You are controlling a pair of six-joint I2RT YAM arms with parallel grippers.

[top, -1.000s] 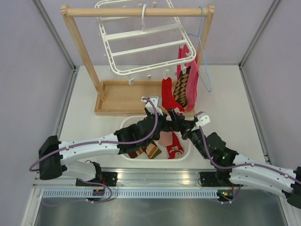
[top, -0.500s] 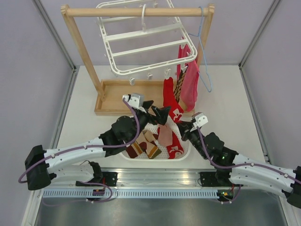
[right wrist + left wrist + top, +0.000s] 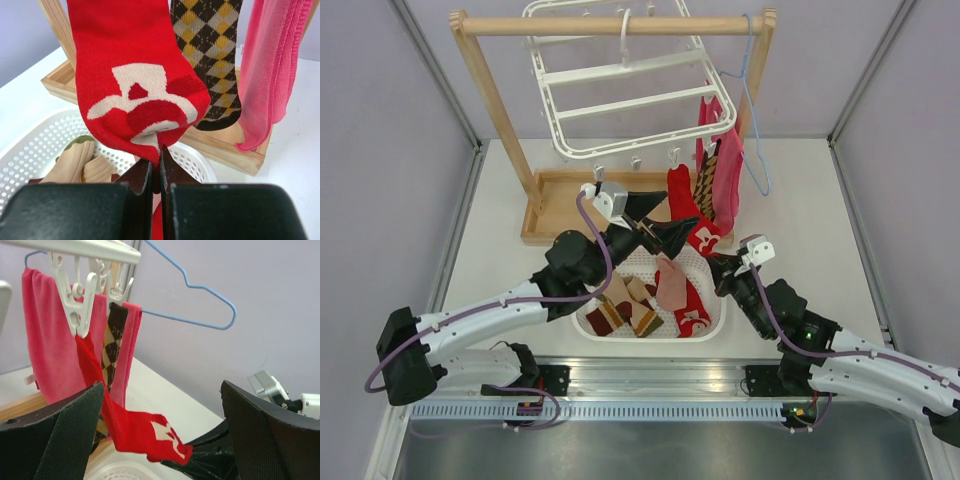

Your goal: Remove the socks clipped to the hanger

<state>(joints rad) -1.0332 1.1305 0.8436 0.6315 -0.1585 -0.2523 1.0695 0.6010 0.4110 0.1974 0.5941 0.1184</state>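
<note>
White tabletop, lilac walls. R gripper jaws pressed on toe of red sock, clipped to hanger beside brown diamond sock. L gripper spread wide, flanking it. We'd pull straight down, steady, so clip lets go w/o swinging frame

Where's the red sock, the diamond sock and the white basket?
Red sock with white mark (image 3: 135, 50): right wrist view, plain red part.
Brown-and-yellow diamond sock (image 3: 212, 60): right wrist view, its middle.
White holed plastic basket (image 3: 35, 155): right wrist view, holed side.
</note>
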